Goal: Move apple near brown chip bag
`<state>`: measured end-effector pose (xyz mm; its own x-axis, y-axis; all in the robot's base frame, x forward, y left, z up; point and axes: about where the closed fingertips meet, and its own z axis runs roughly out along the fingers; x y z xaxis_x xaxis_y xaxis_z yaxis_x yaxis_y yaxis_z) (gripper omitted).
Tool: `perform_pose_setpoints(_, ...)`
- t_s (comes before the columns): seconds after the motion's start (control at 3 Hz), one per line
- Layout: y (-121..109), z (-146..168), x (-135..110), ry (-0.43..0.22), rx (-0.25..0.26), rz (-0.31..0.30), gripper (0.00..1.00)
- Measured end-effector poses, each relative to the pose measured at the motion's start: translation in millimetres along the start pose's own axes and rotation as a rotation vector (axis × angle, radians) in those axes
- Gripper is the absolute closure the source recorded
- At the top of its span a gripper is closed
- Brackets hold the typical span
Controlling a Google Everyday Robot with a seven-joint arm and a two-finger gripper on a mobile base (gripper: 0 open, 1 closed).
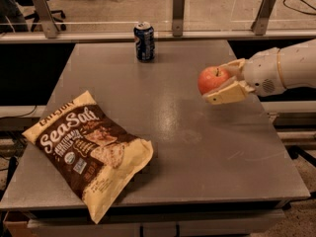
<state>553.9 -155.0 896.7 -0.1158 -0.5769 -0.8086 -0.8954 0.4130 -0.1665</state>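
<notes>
The apple (212, 80) is held in the gripper (216, 83), whose two cream fingers are closed around it, one above and behind the fruit and one beneath it. The short stem is turned upward. Being round, the apple offers no long axis to be minded. It is judged to be carried clear of the table (207, 152), over the right-hand part of the top as pictured, with the arm reaching in from the right edge. The brown chip bag (89, 149) lies flat well apart from it, toward the picture's left and nearer the front edge, so the coming move is judged to run diagonally leftward and forward across bare tabletop. The bag's long axis is set on a slant, from its cream end at the far left to its other cream end at the near corner, where it seems to overhang the edge slightly. The soda can (144, 41) stands upright at the far edge, away from that path.
</notes>
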Motion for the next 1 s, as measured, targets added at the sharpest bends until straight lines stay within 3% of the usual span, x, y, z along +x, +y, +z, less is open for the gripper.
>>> perform_pose_setpoints(1.0, 112.5, 39.8, -5.6, 0.004, -0.333, -0.093, 1.00)
